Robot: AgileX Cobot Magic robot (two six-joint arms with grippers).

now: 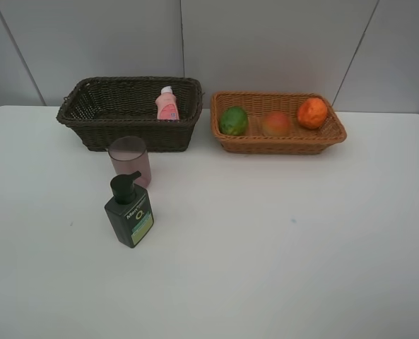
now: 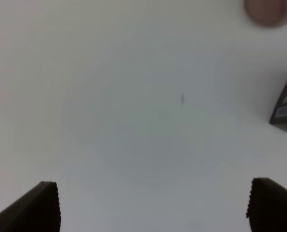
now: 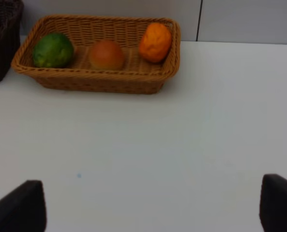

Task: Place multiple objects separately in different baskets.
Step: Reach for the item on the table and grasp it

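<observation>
Fingers of the left gripper are spread wide apart, and nothing is held between them. Only the bare white table is seen beneath. This gripper is pointed down at the tabletop. Off to one side of it the dark green pump bottle is cut by the frame edge, and a blurred pinkish shape beyond it is probably the translucent pink cup.

The right gripper is likewise opened wide and empty. It is aimed forward and high over the table toward the light orange-tan shallow woven wicker basket, and is well short of it.

Three items are laid in a row in the tan basket: the green lime-like fruit at its left end, the orange-red peach in the middle and the orange at the right end. The pink white-capped bottle is stood upright in the dark brown deeper woven wicker basket, toward its right end. The two baskets are set side by side at the back of the table, the brown one on the left.

Two items are found on the table outside the baskets — the cup just in front of the brown basket, and the pump bottle just in front of the cup, both upright.
</observation>
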